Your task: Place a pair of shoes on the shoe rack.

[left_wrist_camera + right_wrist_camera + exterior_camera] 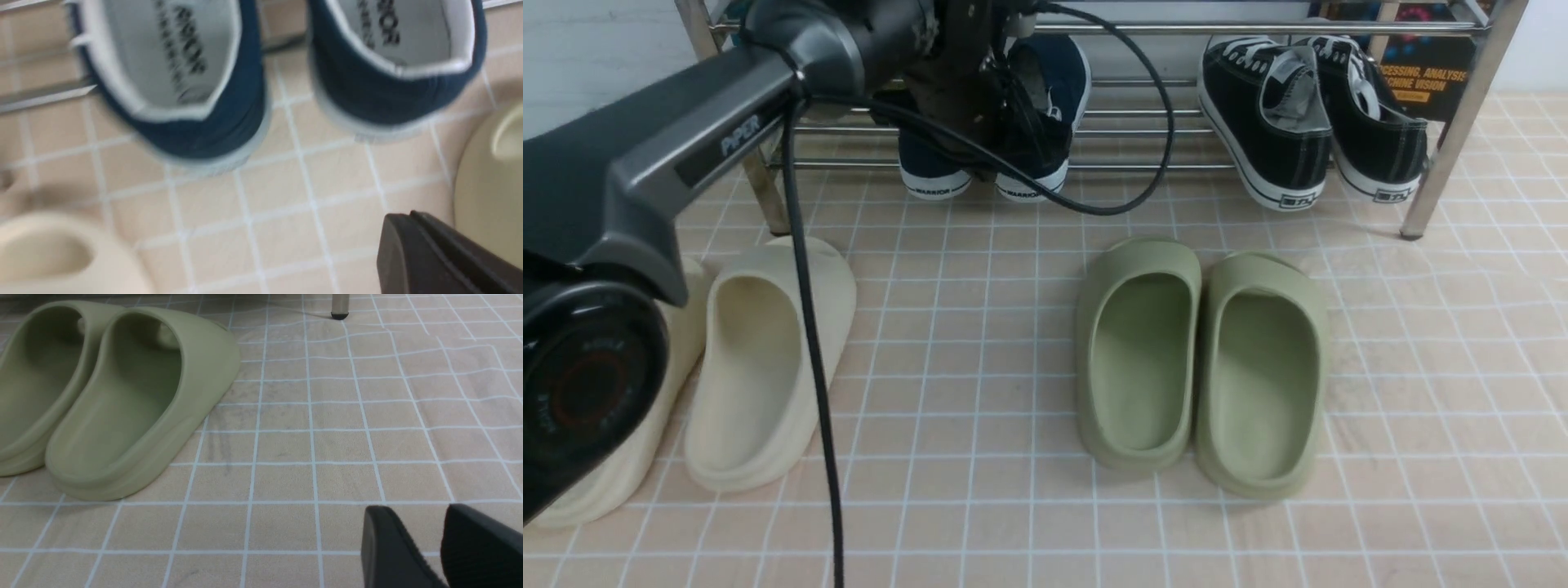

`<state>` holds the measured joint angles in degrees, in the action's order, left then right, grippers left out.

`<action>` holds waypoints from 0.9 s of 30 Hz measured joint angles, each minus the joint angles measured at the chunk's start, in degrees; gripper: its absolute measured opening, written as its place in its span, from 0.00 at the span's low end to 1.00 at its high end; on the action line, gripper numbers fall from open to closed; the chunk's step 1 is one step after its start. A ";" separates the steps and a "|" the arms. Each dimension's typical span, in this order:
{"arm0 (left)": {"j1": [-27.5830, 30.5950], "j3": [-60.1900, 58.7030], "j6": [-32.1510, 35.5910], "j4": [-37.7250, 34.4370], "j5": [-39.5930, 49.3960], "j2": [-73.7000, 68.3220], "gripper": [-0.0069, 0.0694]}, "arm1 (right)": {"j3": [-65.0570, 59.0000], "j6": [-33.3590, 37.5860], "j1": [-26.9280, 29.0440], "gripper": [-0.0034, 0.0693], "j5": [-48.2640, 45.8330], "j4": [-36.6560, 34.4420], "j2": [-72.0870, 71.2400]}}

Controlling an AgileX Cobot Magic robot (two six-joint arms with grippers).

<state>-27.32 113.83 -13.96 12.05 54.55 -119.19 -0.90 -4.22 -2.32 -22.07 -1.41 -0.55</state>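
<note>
The pair of shoes, navy with white soles, sits side by side on the low rods of the shoe rack (1143, 28), heels toward me. In the front view, one shoe (927, 171) and the other (1062, 82) are partly hidden behind my left arm (727, 139). The left wrist view shows both heels (204, 130) (367, 90) overhanging the tiled floor, with the rack rods (41, 96) beneath. My left gripper (408, 222) hangs just in front of the heels, shut and holding nothing. My right gripper (412, 514) is open above bare tiles, away from the shoes.
Black lace-up sneakers (1270, 114) stand on the rack's right side. Cream slippers (760, 359) lie on the floor at the left and olive-green slippers (1139, 351) at centre right. A rack post (1462, 122) stands at the far right. A black cable (809, 343) hangs from the left arm.
</note>
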 joint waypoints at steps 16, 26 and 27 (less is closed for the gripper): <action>1.77 -41.73 1.78 3.88 -19.90 47.73 0.12 | 0.00 0.00 0.00 0.38 0.00 0.00 0.00; 6.84 -83.39 -6.61 11.95 -42.43 74.33 0.12 | 0.00 0.00 0.00 0.38 0.00 0.00 0.00; 6.84 -86.49 -6.73 12.01 -43.52 75.98 0.12 | 0.00 0.00 0.00 0.38 0.00 0.00 0.00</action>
<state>-20.48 27.35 -20.69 24.06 11.03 -43.21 -0.90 -4.22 -2.32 -22.07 -1.41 -0.55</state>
